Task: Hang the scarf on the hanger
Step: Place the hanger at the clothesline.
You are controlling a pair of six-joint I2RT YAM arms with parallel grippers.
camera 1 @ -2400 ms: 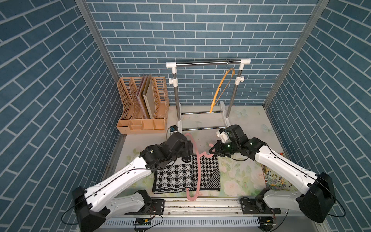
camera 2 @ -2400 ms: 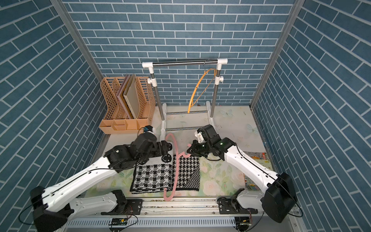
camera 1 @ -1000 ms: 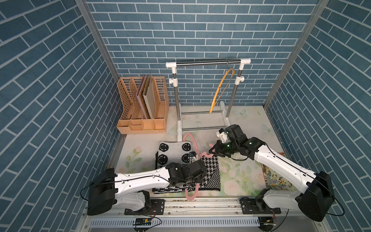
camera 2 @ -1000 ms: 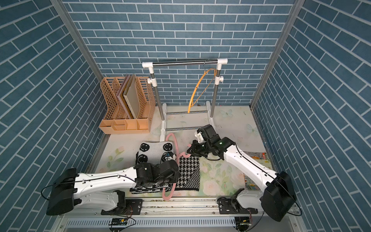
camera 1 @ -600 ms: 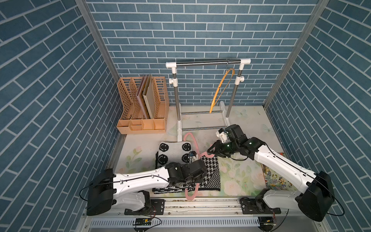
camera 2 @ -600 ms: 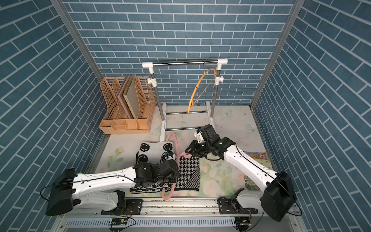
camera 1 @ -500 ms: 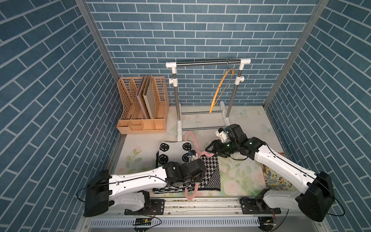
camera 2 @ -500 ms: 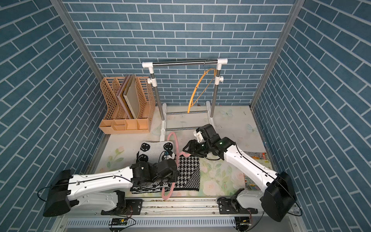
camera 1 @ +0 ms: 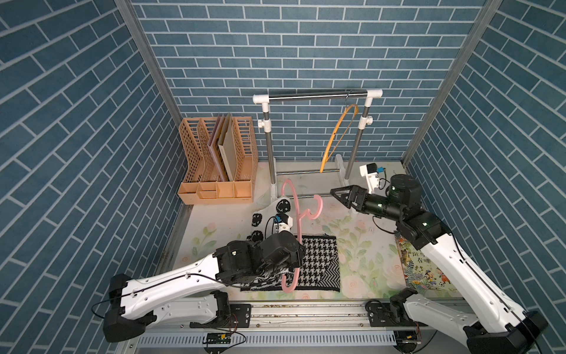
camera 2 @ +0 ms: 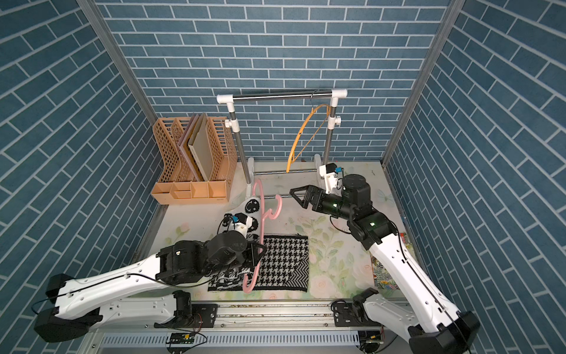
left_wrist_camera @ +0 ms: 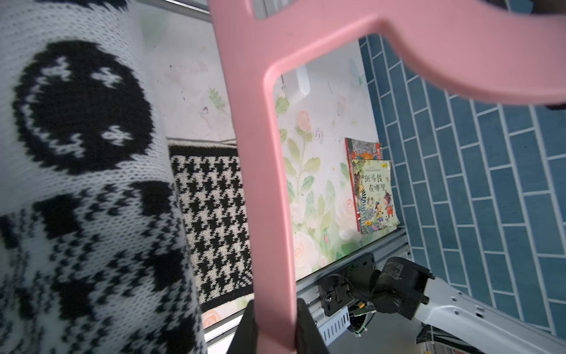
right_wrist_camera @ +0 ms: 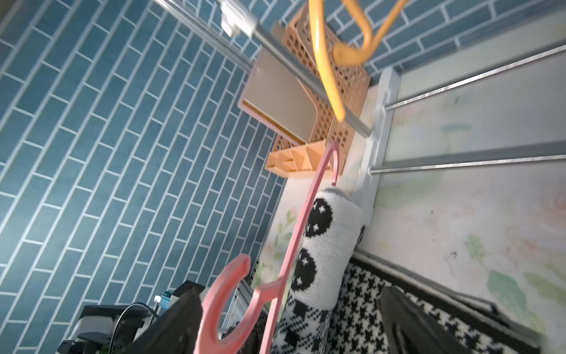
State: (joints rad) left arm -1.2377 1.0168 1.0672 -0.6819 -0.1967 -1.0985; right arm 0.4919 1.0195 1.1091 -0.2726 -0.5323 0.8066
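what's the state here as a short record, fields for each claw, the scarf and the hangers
left claw: shut on the pink hanger
right claw: open, apart from the pink hanger
scarf: part raised against the pink hanger, rest flat on the table
orange hanger: hooked on the rail
task: pink hanger not yet on the rail

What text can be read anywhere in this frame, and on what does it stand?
"斑马线 在哪里": the title on the cover of the picture book, read in the left wrist view.
Small print above that title: too small to read.
The second book under it: nothing legible on the part that shows.
Nothing else here bears writing that can be read.
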